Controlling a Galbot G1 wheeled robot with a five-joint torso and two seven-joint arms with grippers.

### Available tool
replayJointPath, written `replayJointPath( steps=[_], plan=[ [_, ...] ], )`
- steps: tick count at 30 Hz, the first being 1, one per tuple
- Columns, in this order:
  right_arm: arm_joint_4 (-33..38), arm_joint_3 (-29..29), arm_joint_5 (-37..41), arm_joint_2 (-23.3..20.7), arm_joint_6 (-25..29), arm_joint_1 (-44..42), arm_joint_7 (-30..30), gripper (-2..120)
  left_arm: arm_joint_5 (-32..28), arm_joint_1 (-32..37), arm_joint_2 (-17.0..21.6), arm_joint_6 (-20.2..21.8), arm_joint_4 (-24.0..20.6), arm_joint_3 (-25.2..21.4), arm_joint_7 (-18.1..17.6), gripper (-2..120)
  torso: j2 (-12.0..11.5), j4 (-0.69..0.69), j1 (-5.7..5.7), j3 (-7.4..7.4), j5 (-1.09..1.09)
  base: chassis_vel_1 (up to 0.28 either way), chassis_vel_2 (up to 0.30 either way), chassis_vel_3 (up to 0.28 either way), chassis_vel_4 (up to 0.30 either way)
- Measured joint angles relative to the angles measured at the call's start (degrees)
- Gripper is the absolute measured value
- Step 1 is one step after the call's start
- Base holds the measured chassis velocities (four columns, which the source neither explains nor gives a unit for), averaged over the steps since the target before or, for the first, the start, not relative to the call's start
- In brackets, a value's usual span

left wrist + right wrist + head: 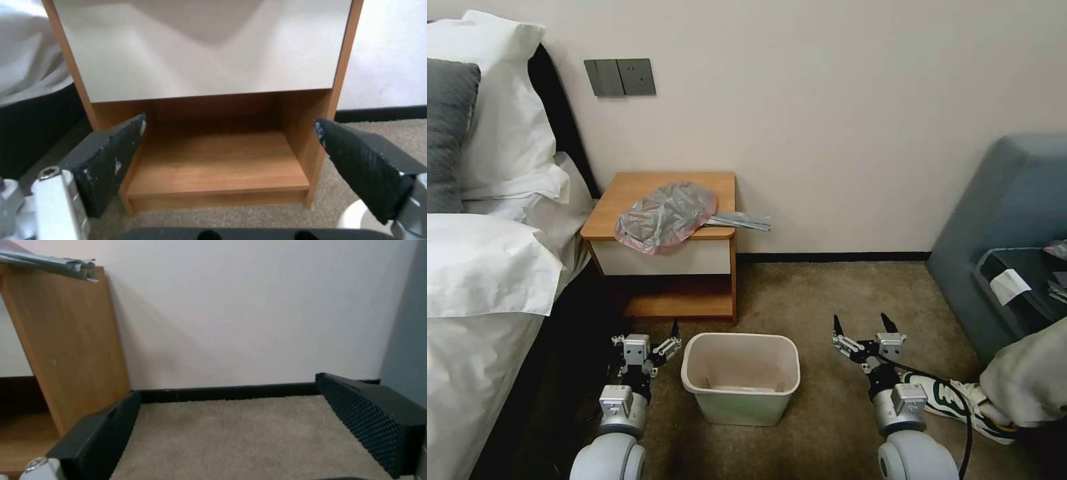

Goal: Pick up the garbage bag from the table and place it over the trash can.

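Observation:
The garbage bag (666,215), crumpled grey plastic with a pinkish rim, lies on the front of the table (627,190) and droops a little over its edge. Its flat grey tie strips (740,221) stick out past the table's right side; the strips (49,261) also show in the right wrist view. The cream trash can (742,378) stands on the carpet in front of the table. My left gripper (650,340) hangs open low beside the can's left side, facing the table's lower shelf (213,163). My right gripper (862,328) is open to the can's right, above bare carpet.
A bed with white linen (480,267) fills the left side, close to my left arm. A blue-grey armchair (1007,227) stands at the right, with a person's leg and sneaker (960,400) near my right arm. The wall (840,133) rises behind the table.

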Motion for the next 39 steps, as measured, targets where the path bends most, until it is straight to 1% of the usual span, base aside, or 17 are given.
replayJointPath(
  steps=[30, 32, 33, 34, 35, 36, 37, 39],
  plan=[
    [0.1, 0.1, 0.0, 0.0, -0.1, -0.1, 0.0, 100, -0.5, -0.1, 0.3, 0.0, 0.0, 0.0, -0.1, 99, 0.0, 0.01, 0.0, 0.0, 0.0, 0.0, 0.0, 0.0, 0.0],
    [2.6, 1.4, 1.1, -0.6, -1.4, -1.5, -0.1, 100, -4.0, -1.0, 2.5, 0.1, -0.5, -0.3, -1.6, 94, 0.0, 0.02, 0.0, 0.0, 0.01, 0.0, 0.0, 0.0, 0.0],
    [2.6, 1.4, 1.1, -0.6, -1.4, -1.5, -0.1, 100, -4.0, -1.0, 2.5, 0.1, -0.5, -0.3, -1.6, 94, 0.0, 0.02, 0.0, 0.0, 0.01, 0.0, 0.0, 0.0, 0.0],
    [5.6, 3.2, 2.3, -1.4, -2.9, -3.1, -0.1, 100, -6.3, -1.6, 3.9, 0.2, -0.8, -0.5, -2.5, 93, 0.0, 0.01, 0.0, 0.0, -0.01, 0.0, 0.0, 0.0, 0.0],
    [6.9, 3.9, 2.9, -1.7, -3.6, -3.9, -0.2, 100, -7.7, -1.9, 4.8, 0.2, -0.9, -0.6, -3.1, 92, 0.0, 0.0, 0.0, 0.0, -0.02, 0.0, 0.0, 0.0, 0.0],
    [10.2, 5.8, 4.3, -2.5, -5.3, -5.7, -0.4, 100, -10.3, -2.5, 6.4, 0.3, -1.3, -0.7, -4.2, 91, 0.0, -0.01, 0.0, 0.0, -0.01, 0.0, 0.0, 0.0, 0.0],
    [10.2, 5.8, 4.3, -2.5, -5.3, -5.7, -0.4, 100, -10.3, -2.5, 6.4, 0.3, -1.3, -0.7, -4.2, 91, 0.0, -0.01, 0.0, 0.0, -0.01, 0.0, 0.0, 0.0, 0.0],
    [14.4, 8.2, 6.9, -3.7, -7.7, -8.1, -0.6, 100, -15.4, -3.8, 9.5, 0.5, -2.0, -1.2, -6.3, 93, 0.0, -0.03, 0.0, 0.0, -0.07, 0.0, 0.0, 0.0, 0.0]
  ],
)
